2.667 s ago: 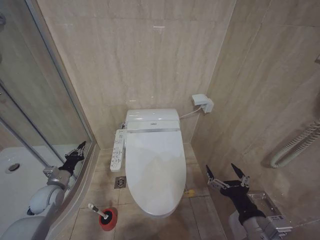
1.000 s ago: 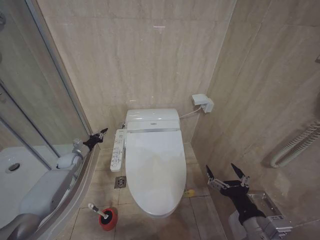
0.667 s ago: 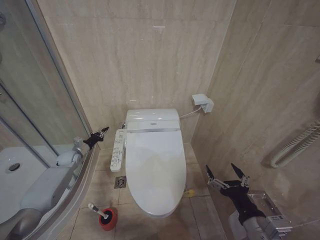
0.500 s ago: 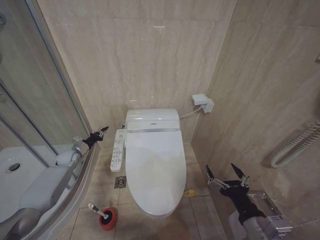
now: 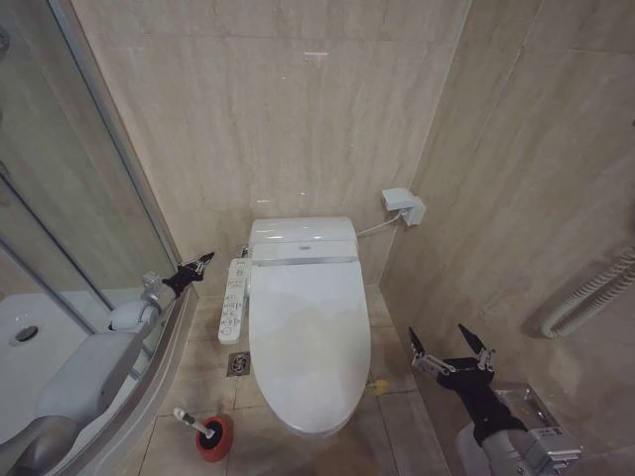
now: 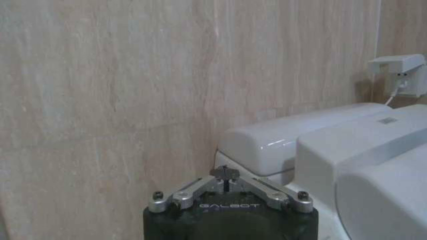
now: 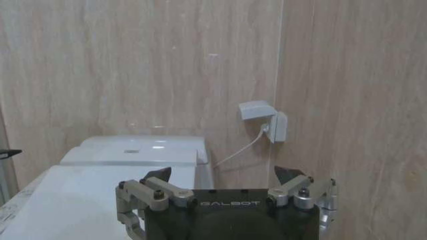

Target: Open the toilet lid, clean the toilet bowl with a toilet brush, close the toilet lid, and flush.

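Note:
The toilet lid (image 5: 308, 342) is down, covering the toilet bowl, which is hidden beneath it. The toilet brush (image 5: 190, 419) stands tilted in its red cup (image 5: 214, 437) on the floor, left of the toilet's front. My left gripper (image 5: 198, 265) is shut, hovering by the back wall just left of the button panel (image 5: 233, 297); in the left wrist view this left gripper (image 6: 227, 174) points at the wall beside the toilet's rear unit (image 6: 280, 137). To the right of the toilet, my right gripper (image 5: 451, 343) hangs open and holds nothing; the right wrist view shows the right gripper (image 7: 223, 175) facing the back wall.
Curved shower glass (image 5: 89, 198) and a white shower tray (image 5: 30, 342) close off the left side. A floor drain (image 5: 238, 365) lies beside the toilet. A wall socket box (image 5: 405, 206) with a cable sits at the back right. A ribbed hose (image 5: 585, 293) hangs on the right wall.
Since 2.7 s ago my left arm has swung forward from the shower tray's edge to the wall beside the button panel. It has barely moved in the last second. The right arm has stayed still.

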`<state>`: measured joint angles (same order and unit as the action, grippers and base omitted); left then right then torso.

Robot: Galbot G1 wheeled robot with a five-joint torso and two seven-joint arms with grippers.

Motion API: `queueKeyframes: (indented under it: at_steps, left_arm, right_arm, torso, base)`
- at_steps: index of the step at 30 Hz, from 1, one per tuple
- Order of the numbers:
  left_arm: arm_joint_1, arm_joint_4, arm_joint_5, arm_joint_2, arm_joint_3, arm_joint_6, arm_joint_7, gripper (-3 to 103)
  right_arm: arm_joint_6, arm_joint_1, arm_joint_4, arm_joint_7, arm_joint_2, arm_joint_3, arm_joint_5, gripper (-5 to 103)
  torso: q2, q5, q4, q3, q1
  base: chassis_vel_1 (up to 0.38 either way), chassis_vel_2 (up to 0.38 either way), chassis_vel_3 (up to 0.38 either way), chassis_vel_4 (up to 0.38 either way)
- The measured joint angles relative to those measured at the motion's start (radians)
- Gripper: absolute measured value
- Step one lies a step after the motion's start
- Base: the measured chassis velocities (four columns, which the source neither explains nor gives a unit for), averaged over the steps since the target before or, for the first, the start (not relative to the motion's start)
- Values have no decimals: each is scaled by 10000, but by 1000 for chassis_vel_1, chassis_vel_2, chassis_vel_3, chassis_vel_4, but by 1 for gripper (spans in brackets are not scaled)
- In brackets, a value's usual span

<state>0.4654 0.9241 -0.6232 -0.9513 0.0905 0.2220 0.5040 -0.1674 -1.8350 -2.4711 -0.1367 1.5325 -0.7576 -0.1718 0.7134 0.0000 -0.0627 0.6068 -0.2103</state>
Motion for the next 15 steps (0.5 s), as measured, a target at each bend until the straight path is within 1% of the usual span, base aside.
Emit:
queueKeyframes:
  at_steps: [2, 9, 15]
  left_arm:
    - [23, 5, 0, -3, 8, 5, 64, 0]
    - [105, 21, -5, -4, 22, 64, 338, 0]
    - [116, -54, -22, -12, 34, 126, 666, 0]
  right_arm:
    - [0, 0, 0, 0, 0, 0, 0, 100]
    - [0, 0, 0, 0, 0, 0, 0, 100]
    - [0, 0, 0, 0, 0, 0, 0, 100]
  torso:
    - [-1, 0, -3, 1, -2]
    - [-1, 0, -1, 1, -3]
    - [-1, 1, -2, 1, -2]
  base:
    - [-98, 103, 113, -104]
    - [-81, 76, 91, -87]
    - [-9, 5, 7, -9]
